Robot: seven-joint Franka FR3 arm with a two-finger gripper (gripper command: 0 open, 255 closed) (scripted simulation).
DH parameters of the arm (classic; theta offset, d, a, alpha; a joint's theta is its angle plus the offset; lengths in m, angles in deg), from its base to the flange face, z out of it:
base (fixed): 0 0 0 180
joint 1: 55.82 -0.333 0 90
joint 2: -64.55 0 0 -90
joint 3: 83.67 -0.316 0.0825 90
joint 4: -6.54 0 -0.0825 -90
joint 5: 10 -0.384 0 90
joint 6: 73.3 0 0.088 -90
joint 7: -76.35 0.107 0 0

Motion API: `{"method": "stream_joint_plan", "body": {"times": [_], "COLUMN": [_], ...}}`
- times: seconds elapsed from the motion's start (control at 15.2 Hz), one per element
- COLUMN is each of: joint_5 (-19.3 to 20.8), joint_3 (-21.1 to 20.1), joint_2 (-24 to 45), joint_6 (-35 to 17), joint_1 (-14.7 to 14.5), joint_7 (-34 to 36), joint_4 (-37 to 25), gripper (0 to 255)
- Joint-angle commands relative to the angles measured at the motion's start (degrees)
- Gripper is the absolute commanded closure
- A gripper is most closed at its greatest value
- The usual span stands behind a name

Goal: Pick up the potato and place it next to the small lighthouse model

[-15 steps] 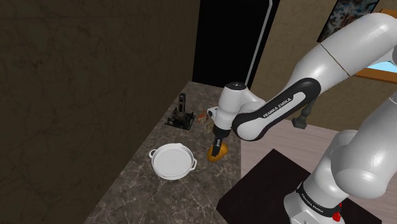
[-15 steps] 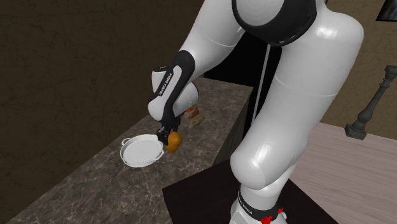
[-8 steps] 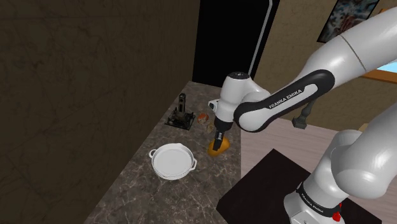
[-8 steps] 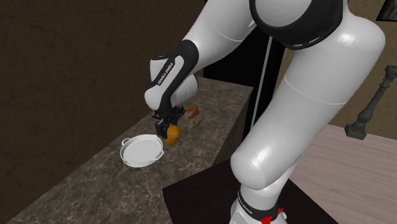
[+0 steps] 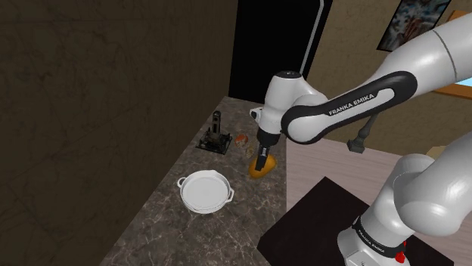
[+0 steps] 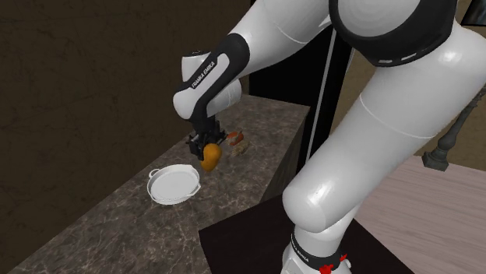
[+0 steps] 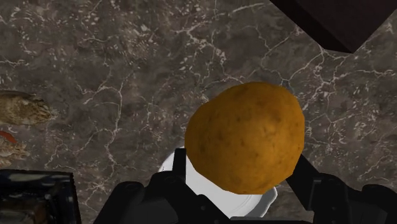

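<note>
The gripper (image 5: 263, 159), fingers (image 7: 321, 191) clenched on the potato (image 5: 259, 167), hangs over the counter (image 5: 151, 219) with the dark lighthouse model (image 5: 215, 133) at ten o'clock in the shoulder view

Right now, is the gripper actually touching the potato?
Touching. In the wrist view the gripper has its black fingers pressed against both sides of the potato, clasping it over the marble counter.

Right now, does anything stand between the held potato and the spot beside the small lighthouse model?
Nothing visible does. The gripper clasps the potato above the counter, and only bare surface lies between it and the dark lighthouse model. The small reddish thing sits off to the side.
</note>
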Motion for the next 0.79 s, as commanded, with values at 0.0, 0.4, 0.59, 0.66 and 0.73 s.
{"method": "stream_joint_plan", "body": {"times": [0.0,0.4,0.59,0.66,0.73], "joint_5": [-0.24,-0.62,-0.74,-0.77,-0.8], "joint_3": [0.06,0.37,0.51,0.56,0.6], "joint_2": [-1.3,-4.31,-5.59,-5.98,-6.35], "joint_6": [1.98,7.39,10.03,10.9,11.76], "joint_1": [-0.14,-0.31,-0.36,-0.38,-0.39], "joint_7": [-0.13,-0.6,-0.79,-0.84,-0.9], "joint_4": [-0.65,-3.06,-4.44,-4.93,-5.42], "gripper": [255,255,255,255,255]}}
